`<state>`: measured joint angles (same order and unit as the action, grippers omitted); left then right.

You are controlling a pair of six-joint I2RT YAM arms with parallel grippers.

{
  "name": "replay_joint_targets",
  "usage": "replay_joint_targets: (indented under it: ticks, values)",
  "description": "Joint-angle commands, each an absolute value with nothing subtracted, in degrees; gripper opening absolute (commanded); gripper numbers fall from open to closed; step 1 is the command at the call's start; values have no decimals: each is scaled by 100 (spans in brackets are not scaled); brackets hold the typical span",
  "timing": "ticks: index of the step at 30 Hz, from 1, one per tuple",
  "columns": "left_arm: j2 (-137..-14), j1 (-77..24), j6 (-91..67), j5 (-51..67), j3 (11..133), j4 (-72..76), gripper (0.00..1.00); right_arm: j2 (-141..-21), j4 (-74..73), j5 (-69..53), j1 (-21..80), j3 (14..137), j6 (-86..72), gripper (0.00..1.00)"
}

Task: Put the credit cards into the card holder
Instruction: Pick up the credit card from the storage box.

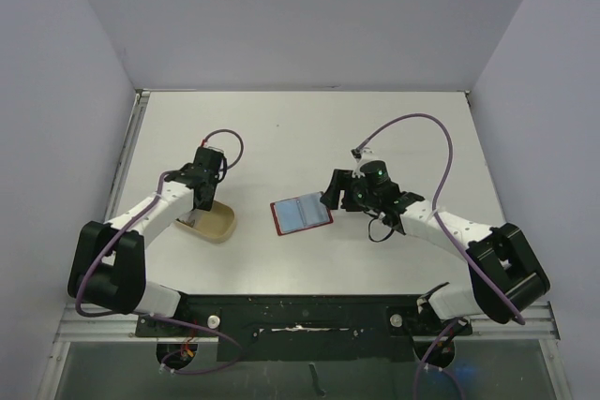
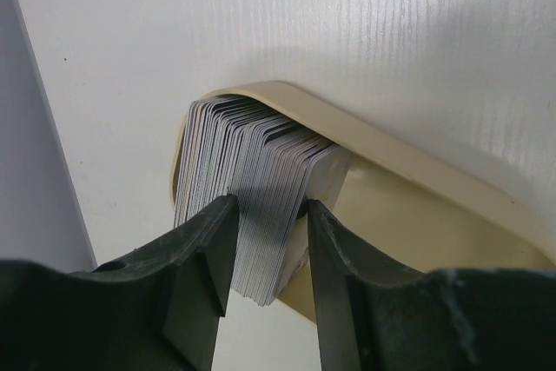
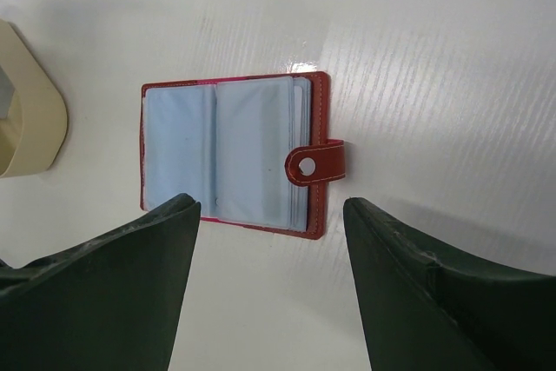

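Credit cards (image 2: 252, 188) stand on edge in the tan dish (image 2: 417, 171), centre frame. They look thin, stiff and slick, so pinch across the faces. Left gripper (image 2: 269, 210) straddles a bunch; clamped or not, can't tell. Right gripper (image 3: 269, 206) gapes wide over the open red card holder (image 3: 230, 154), mid-frame.

Top external: mounted high, behind the arm bases (image 1: 159, 302), facing steeply down. Far off; the whole white surface (image 1: 375, 128) and both arms fit in frame.

Left wrist: sits behind the left fingers (image 2: 208, 258), looks along them and down. Very near; credit cards (image 2: 252, 171) standing in the tan dish (image 2: 417, 171) fill much of the frame.

Right wrist: behind the right fingers (image 3: 130, 267), facing down from a bit higher; open card holder (image 3: 230, 154) seen whole, flat on the surface.

Overlap: dish shows in all three views, only its corner at the right wrist's left edge; card holder in top and right wrist only.
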<state>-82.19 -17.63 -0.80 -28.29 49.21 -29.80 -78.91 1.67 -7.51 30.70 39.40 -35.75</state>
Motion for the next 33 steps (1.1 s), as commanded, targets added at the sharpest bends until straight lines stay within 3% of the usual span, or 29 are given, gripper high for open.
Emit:
replay_joint_targets:
  ticks: [1, 33]
  values:
    - [-8245, -1732, 0, -3167, 5064, -2868, 34, -7616, 504, -808, 3016, 3903, -3505, 68]
    - [-8214, -1867, -186, -3176, 5563, -3451, 5, -7752, 573, -865, 2989, 3860, -3516, 68]
